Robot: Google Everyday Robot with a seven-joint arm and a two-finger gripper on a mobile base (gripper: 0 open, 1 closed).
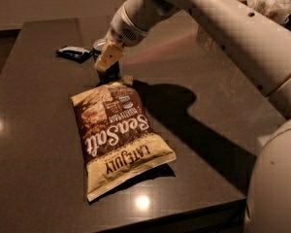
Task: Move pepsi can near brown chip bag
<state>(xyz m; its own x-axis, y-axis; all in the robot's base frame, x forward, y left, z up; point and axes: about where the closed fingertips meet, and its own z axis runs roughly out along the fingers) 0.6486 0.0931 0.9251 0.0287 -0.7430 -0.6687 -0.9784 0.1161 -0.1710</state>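
The pepsi can point(103, 70), dark with a silver top, stands upright at the far end of the brown chip bag point(119, 135), almost touching its top edge. The bag is large, cream and brown, printed "Sea Salt" and "Late July", and lies flat in the middle of the dark table point(34, 130). My gripper point(108, 58) reaches in from the upper right and is opening at the can, with a cream-coloured finger point(109, 55) across its front. The can's lower part is in shadow, so I cannot tell whether it rests on the table.
A small flat dark wrapper point(73, 53) lies left of the can at the back. My white arm point(218, 23) spans the upper right and my body point(276, 178) fills the lower right. A crumpled white thing point(274, 4) sits at the far right. The table's front edge is close below the bag.
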